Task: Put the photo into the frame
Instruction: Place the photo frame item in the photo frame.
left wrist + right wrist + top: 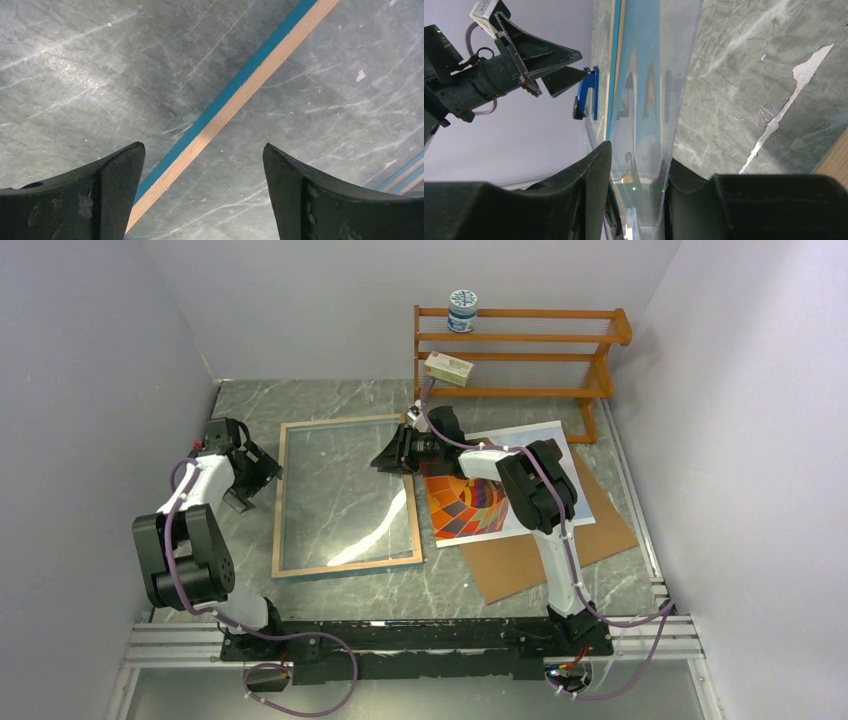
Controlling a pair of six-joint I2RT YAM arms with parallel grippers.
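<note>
Fingers (107, 195) of the left gripper (263, 468) stand wide apart above the left rim of the large thin picture frame (345, 565), blue-fronted and wood-backed, which lies on the grey marble table (330, 400). Fingers (589, 195) of the right gripper (398, 453) are partly open at the frame's far right edge. Just right, the hot-air balloon photo print (470, 508) lies face up on a brown board (520, 562).

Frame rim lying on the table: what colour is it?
The frame shows a light wood face with a bright blue strip alongside, clearest in the left wrist view.
</note>
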